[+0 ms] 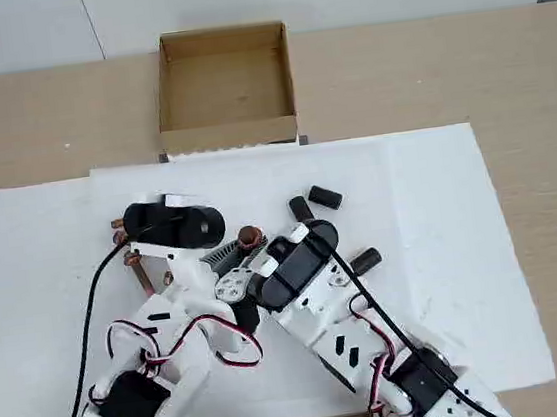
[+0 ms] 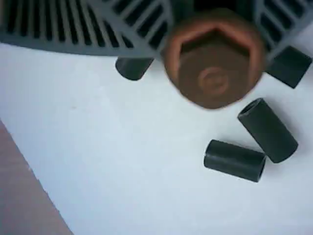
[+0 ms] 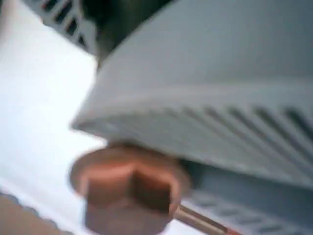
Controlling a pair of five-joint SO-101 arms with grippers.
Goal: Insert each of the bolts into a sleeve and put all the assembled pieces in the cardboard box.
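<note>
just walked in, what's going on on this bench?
The left gripper holds a copper bolt above the white sheet, and the right gripper sits close beside it. Black sleeves lie loose nearby, with more bolts off to the side. The cardboard box has nothing in it yet.

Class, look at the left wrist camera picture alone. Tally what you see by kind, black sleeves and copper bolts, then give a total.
black sleeves: 4
copper bolts: 1
Total: 5
</note>
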